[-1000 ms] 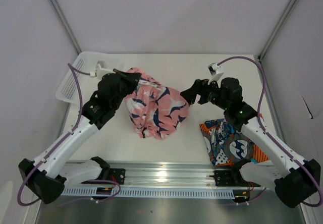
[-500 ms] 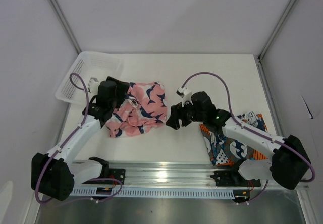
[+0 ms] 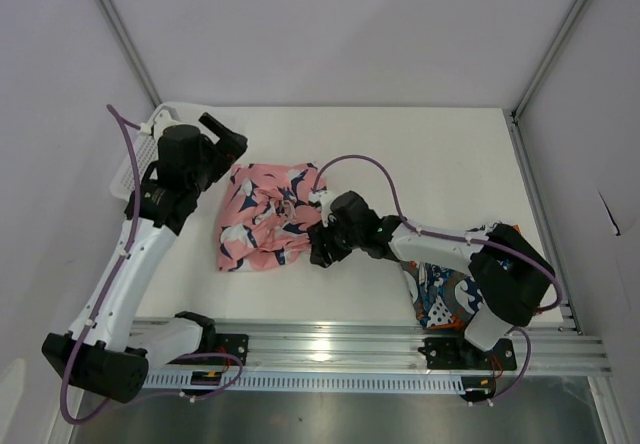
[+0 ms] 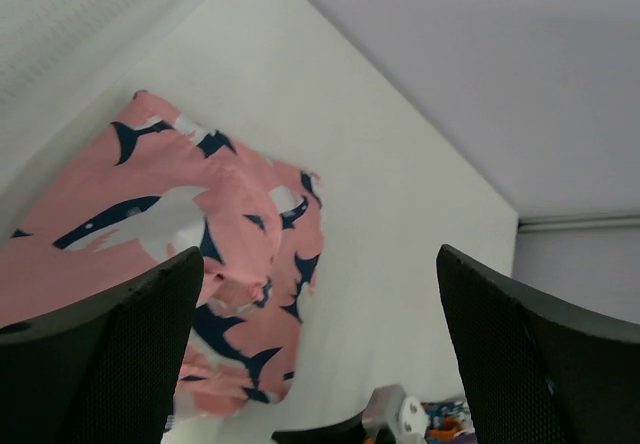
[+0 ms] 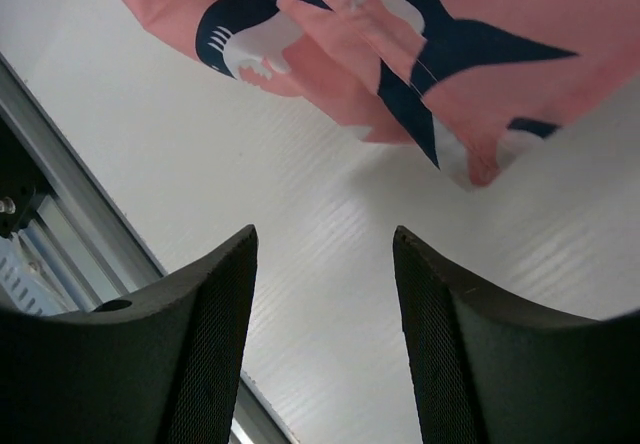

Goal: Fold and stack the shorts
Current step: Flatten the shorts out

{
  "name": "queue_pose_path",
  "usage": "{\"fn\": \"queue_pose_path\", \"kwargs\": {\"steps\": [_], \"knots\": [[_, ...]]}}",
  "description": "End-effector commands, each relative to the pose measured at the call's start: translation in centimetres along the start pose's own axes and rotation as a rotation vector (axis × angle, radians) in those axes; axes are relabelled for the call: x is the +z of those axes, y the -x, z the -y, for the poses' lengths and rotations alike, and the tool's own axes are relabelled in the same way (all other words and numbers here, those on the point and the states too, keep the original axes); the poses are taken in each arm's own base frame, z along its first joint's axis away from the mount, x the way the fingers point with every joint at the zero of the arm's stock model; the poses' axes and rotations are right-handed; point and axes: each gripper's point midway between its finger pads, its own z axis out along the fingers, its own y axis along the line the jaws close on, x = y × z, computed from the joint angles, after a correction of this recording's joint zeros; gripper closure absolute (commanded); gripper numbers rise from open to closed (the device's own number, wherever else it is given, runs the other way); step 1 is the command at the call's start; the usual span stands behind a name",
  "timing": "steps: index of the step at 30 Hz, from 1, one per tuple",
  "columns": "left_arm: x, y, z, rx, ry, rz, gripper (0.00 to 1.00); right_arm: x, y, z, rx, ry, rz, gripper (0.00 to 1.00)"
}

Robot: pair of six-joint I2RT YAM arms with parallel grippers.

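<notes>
The pink shorts (image 3: pixel 262 216) with navy-and-white shapes lie crumpled on the white table, left of centre; they also fill the left of the left wrist view (image 4: pixel 190 214). My left gripper (image 3: pixel 226 136) hovers open above their far left corner, nothing between its fingers (image 4: pixel 320 256). My right gripper (image 3: pixel 318 246) sits low at their near right edge, open with only bare table between its fingers (image 5: pixel 325 236); the pink shorts (image 5: pixel 420 34) lie just beyond the tips. The printed blue-and-orange shorts (image 3: pixel 448 292) lie at the near right, partly under the right arm.
A white mesh basket (image 3: pixel 128 172) stands at the far left, mostly hidden behind the left arm. The metal rail (image 3: pixel 330 349) runs along the table's near edge, close to the right gripper. Grey walls enclose the table.
The left gripper opened, let go of the pink shorts and moved to the left. The shorts dropped in a crumpled heap. The right arm swung left and down to their edge, its jaws narrowing.
</notes>
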Motion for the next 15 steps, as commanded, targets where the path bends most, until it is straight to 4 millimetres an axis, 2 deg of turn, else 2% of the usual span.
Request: {"fn": "queue_pose_path", "kwargs": {"steps": [1, 2, 4, 6, 7, 9, 12, 13, 15], "knots": [[-2.7, -0.7, -2.0, 0.138, 0.031, -0.063, 0.01, 1.6, 2.6, -1.1, -0.137, -0.004, 0.045, 0.4], [-3.1, -0.8, -2.2, 0.152, 0.024, -0.066, 0.01, 1.9, 3.2, -1.3, -0.151, -0.013, 0.054, 0.4], [-3.5, -1.6, -2.8, 0.164, 0.014, -0.084, 0.01, 3.1, 2.9, -1.0, -0.179, -0.037, 0.027, 0.39], [-4.0, -2.3, -3.3, 0.176, 0.002, -0.103, 0.01, 3.6, 4.1, -0.5, -0.197, -0.086, 0.039, 0.39], [-4.2, -2.5, -3.4, 0.183, 0.0, -0.111, 0.01, 4.3, 3.8, -0.1, -0.204, -0.101, 0.02, 0.38], [-4.3, -3.0, -4.1, 0.213, 0.015, -0.133, 0.01, 4.6, 4.8, 0.5, -0.226, -0.151, 0.032, 0.34], [-4.4, -3.3, -5.1, 0.251, 0.048, -0.149, 0.01, 5.8, 4.1, 1.4, -0.26, -0.182, -0.014, 0.34], [-4.5, -3.4, -5.3, 0.257, 0.052, -0.151, 0.01, 6.0, 4.7, 1.8, -0.27, -0.21, -0.009, 0.34], [-4.7, -3.0, -5.1, 0.271, 0.049, -0.143, 0.01, 6.7, 3.9, 2.5, -0.29, -0.239, -0.048, 0.35]]}}
